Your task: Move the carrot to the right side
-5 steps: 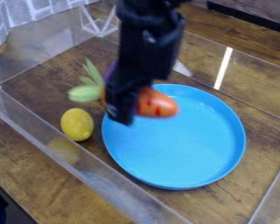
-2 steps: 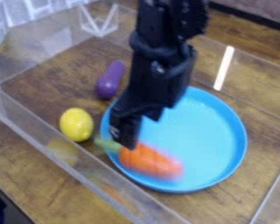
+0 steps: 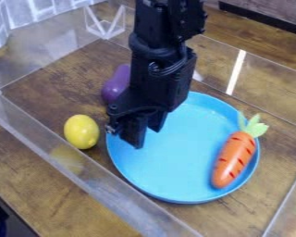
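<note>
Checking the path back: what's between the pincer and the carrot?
Only bare blue plate. In the camera view nothing lies between the pincer at the plate's left and the carrot at its right edge.

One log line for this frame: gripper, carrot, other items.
gripper: open, empty | orange toy carrot: lying right on blue plate | yellow lemon, purple eggplant: left

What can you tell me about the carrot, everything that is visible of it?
The carrot is a small orange toy with dark grooves across its body and a light green leafy top. It looks like smooth plastic. It lies flat on the right part of the blue plate, its leaves pointing up and away toward the rim, its tip toward the near edge. Only the plate touches it; the gripper is apart from it, over the plate's left side.
</note>
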